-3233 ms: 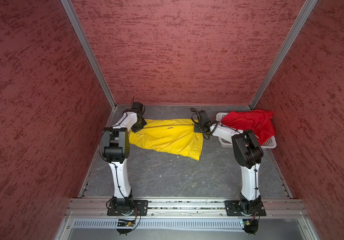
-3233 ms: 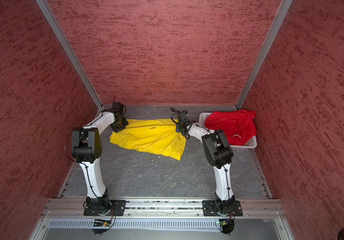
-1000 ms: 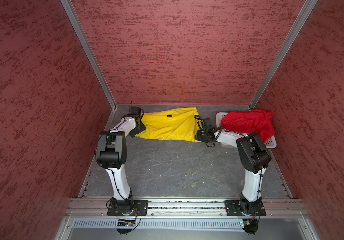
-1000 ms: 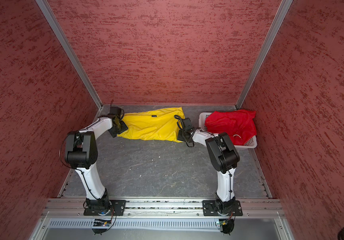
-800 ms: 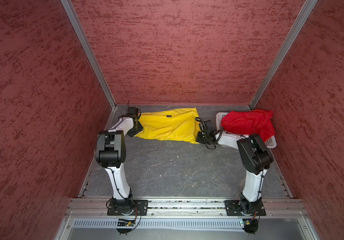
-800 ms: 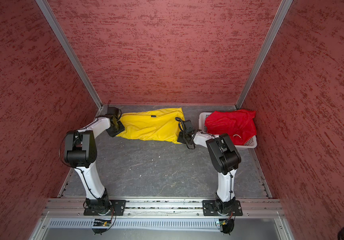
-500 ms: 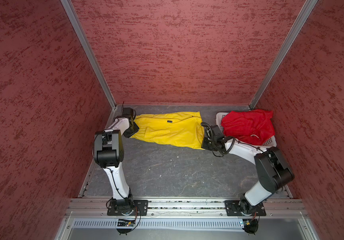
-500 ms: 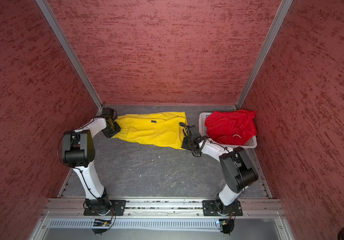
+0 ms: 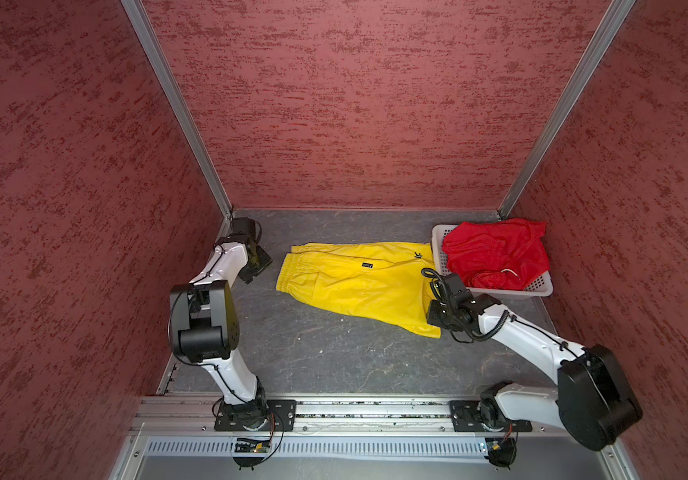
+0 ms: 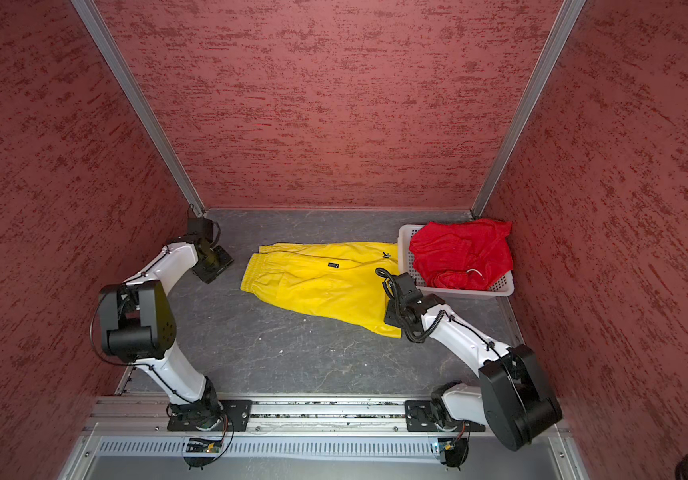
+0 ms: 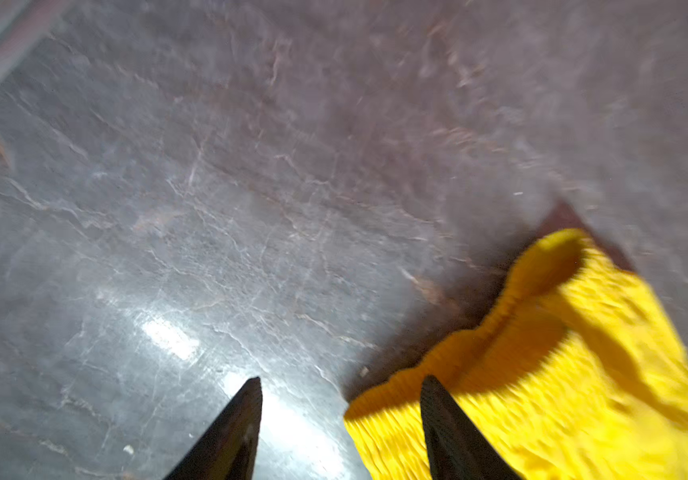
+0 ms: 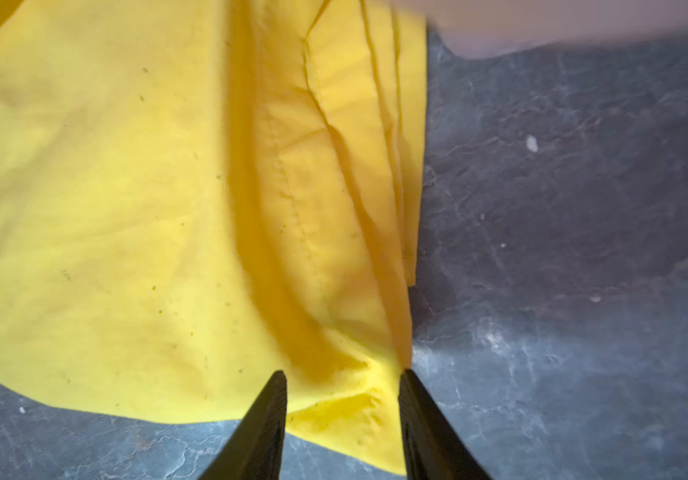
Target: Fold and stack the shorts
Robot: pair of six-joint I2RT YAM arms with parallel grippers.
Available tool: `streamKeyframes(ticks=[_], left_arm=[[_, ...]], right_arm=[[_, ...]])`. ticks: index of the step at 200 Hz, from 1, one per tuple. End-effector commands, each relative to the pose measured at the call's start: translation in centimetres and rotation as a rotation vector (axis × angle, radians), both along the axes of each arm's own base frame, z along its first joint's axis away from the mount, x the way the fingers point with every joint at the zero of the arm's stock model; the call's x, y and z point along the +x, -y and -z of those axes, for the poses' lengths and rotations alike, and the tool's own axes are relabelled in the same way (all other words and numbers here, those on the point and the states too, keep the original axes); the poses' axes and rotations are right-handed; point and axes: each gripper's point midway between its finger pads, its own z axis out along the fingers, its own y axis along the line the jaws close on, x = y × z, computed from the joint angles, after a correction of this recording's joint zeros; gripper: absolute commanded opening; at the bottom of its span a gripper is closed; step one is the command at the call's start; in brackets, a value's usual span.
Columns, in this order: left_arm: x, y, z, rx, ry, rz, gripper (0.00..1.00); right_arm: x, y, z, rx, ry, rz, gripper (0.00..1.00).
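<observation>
Yellow shorts [image 9: 358,286] lie flat on the grey table [image 9: 334,365], between the two arms, with the waistband [image 11: 500,332] toward the left arm and the leg ends toward the right arm. I think they are laid out flat like this so they are easy to fold. The left gripper [image 11: 340,380] is spread wide with nothing in it, and it sits just beside the waistband, over bare table. The right gripper [image 12: 342,372] is spread too. It hangs over the corner of a leg end, and I do not see it pinching the cloth. I think each arm stands at one end so the two can lift the cloth together. The red shorts [image 9: 496,253] sit in a bunch in the white basket [image 9: 512,291] at the back right, likely waiting for their turn. The yellow shorts have a small black tag [image 9: 367,265] and a small black mark [image 9: 417,255]. Both are too small to read.
</observation>
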Motion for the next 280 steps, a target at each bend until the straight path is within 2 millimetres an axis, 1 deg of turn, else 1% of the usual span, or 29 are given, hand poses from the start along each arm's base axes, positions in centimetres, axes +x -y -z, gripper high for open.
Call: streamKeyframes(ticks=[1, 11, 23, 30, 44, 47, 52, 69, 89, 99, 117, 126, 141, 159, 164, 171, 187, 191, 200, 210, 219, 227, 233, 245, 260, 280], left_arm=[[2.3, 1.4, -5.7, 0.010, 0.159, 0.059, 0.63], [3.5, 2.4, -7.1, 0.024, 0.198, 0.103, 0.64], [4.9, 3.9, -8.0, 0.040, 0.225, 0.162, 0.64], [5.9, 5.1, -8.3, 0.042, 0.240, 0.209, 0.64], [7.7, 7.3, -8.3, 0.060, 0.241, 0.286, 0.65], [8.0, 7.8, -8.1, 0.061, 0.237, 0.306, 0.66], [8.7, 8.8, -8.2, 0.062, 0.241, 0.340, 0.67], [10.5, 12.2, -7.2, 0.075, 0.232, 0.462, 0.72], [11.8, 16.3, -6.2, 0.135, 0.225, 0.622, 0.76], [12.1, 18.1, -5.6, 0.167, 0.220, 0.697, 0.77], [11.9, 20.9, -4.3, 0.200, 0.209, 0.823, 0.78], [11.7, 21.9, -3.6, 0.198, 0.199, 0.864, 0.79], [11.2, 22.7, -2.0, 0.172, 0.172, 0.900, 0.79], [10.9, 22.5, -0.2, 0.182, 0.125, 0.902, 0.79], [10.8, 22.3, 0.4, 0.197, 0.104, 0.897, 0.79], [10.7, 21.7, 1.1, 0.221, 0.078, 0.885, 0.78], [10.3, 20.5, 2.5, 0.248, 0.020, 0.855, 0.73], [10.2, 20.3, 2.9, 0.247, 0.010, 0.850, 0.72], [9.8, 19.7, 3.4, 0.243, -0.009, 0.833, 0.67], [9.5, 19.0, 3.9, 0.236, -0.026, 0.811, 0.60], [9.1, 18.0, 4.4, 0.246, -0.053, 0.775, 0.50], [8.7, 16.7, 4.7, 0.261, -0.087, 0.728, 0.40], [8.4, 15.8, 4.9, 0.264, -0.113, 0.698, 0.36], [7.7, 14.2, 5.0, 0.256, -0.141, 0.636, 0.34], [7.0, 12.5, 4.4, 0.242, -0.140, 0.560, 0.34], [5.7, 9.8, 2.8, 0.286, -0.141, 0.451, 0.39]], right_arm=[[2.9, -0.7, -4.8, -0.015, 0.110, -0.016, 0.46], [4.0, -0.7, -6.1, -0.038, 0.143, -0.028, 0.47], [5.8, -0.9, -7.7, -0.072, 0.183, -0.041, 0.47], [6.9, -1.0, -8.6, -0.093, 0.208, -0.047, 0.48], [9.1, -1.3, -9.3, -0.147, 0.229, -0.065, 0.50], [9.6, -1.4, -8.7, -0.166, 0.216, -0.071, 0.50], [10.4, -1.4, -8.6, -0.190, 0.213, -0.076, 0.51], [13.1, -2.0, -7.7, -0.252, 0.201, -0.101, 0.54], [16.2, -2.5, -6.2, -0.298, 0.180, -0.115, 0.61], [17.7, -2.7, -5.3, -0.310, 0.166, -0.116, 0.64], [19.7, -3.0, -3.8, -0.310, 0.139, -0.118, 0.68], [20.5, -3.3, -3.0, -0.303, 0.126, -0.123, 0.68], [21.6, -4.0, -1.9, -0.284, 0.109, -0.138, 0.68], [22.4, -5.5, -0.7, -0.233, 0.093, -0.164, 0.63], [22.6, -6.0, -0.3, -0.209, 0.088, -0.168, 0.60], [22.7, -6.9, 0.1, -0.183, 0.087, -0.175, 0.59], [22.6, -8.9, 1.1, -0.139, 0.085, -0.196, 0.58], [22.6, -9.2, 1.3, -0.139, 0.084, -0.199, 0.58], [22.6, -9.9, 1.8, -0.136, 0.082, -0.207, 0.58], [22.6, -10.8, 2.0, -0.115, 0.082, -0.214, 0.57], [22.5, -11.5, 2.3, -0.094, 0.082, -0.218, 0.55], [22.4, -12.3, 2.3, -0.080, 0.088, -0.223, 0.54], [22.4, -12.8, 2.4, -0.076, 0.089, -0.229, 0.53], [22.1, -14.3, 2.5, -0.064, 0.094, -0.246, 0.53], [21.6, -16.7, 3.0, -0.050, 0.092, -0.281, 0.53], [21.1, -19.9, 3.4, -0.025, 0.089, -0.318, 0.53]])
